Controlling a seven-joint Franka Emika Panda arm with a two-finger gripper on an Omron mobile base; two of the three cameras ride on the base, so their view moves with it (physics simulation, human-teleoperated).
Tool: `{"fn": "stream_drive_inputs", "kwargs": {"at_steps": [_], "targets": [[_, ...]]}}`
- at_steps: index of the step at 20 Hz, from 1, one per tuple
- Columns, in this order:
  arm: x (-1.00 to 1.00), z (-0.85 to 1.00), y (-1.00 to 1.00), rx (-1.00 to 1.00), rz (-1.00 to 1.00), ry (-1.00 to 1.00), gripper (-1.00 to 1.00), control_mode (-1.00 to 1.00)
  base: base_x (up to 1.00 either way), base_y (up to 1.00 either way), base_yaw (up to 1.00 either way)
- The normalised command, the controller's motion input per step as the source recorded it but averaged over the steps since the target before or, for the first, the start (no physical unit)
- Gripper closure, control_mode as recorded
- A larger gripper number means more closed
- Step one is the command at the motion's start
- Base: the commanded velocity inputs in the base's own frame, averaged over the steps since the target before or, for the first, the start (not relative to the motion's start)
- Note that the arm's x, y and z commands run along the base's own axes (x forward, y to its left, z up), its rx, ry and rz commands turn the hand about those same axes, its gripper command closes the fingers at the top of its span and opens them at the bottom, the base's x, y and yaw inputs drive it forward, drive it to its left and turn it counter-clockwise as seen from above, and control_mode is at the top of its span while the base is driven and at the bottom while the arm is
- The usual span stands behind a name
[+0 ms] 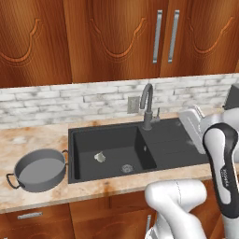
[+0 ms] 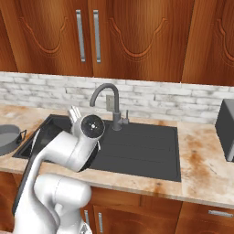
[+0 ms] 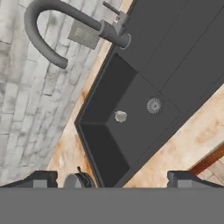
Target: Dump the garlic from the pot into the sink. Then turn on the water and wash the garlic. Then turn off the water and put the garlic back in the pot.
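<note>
The garlic (image 1: 99, 157) lies on the floor of the dark sink (image 1: 84, 135), left of the round drain (image 1: 127, 168). In the hand view the garlic (image 3: 120, 116) sits well ahead of my gripper (image 3: 113, 178), with the drain (image 3: 153, 105) beside it. The gripper is open, its fingertips (image 3: 41, 177) far apart with nothing between them. The grey pot (image 1: 39, 170) stands empty on the counter left of the sink. The gooseneck faucet (image 1: 147, 105) arches over the basin, and no water stream shows. My white hand (image 1: 190, 123) hovers high over the draining panel.
A wall outlet (image 1: 133, 104) sits on the brick backsplash behind the faucet. A dark appliance (image 2: 226, 130) stands on the counter at the far right. Wooden cabinets hang above. The faucet's small lever (image 3: 111, 8) sticks out beside its base.
</note>
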Motion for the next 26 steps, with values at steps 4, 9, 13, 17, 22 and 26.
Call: {"fn": "stream_drive_inputs", "kwargs": {"at_steps": [4, 9, 13, 17, 22, 26], "targets": [[-0.13, 0.04, -0.38, 0.22, -0.1, 0.02, -1.0, -1.0, 0.0, 0.0, 0.0], [-0.03, 0.01, -0.37, 0.28, -0.03, -0.01, -1.0, -1.0, 0.0, 0.0, 0.0], [0.08, 0.26, -0.22, 0.22, 0.0, 0.02, -1.0, -1.0, 0.0, 0.0, 0.0], [0.12, 0.34, -0.16, 0.15, 0.0, 0.06, -1.0, -1.0, 0.0, 0.0, 0.0], [0.12, 0.32, -0.01, 0.03, -0.01, 0.07, -1.0, -1.0, 0.0, 0.0, 0.0], [0.21, 0.14, 0.0, 0.0, -0.04, 0.13, -1.0, -1.0, 0.0, 0.0, 0.0]]}}
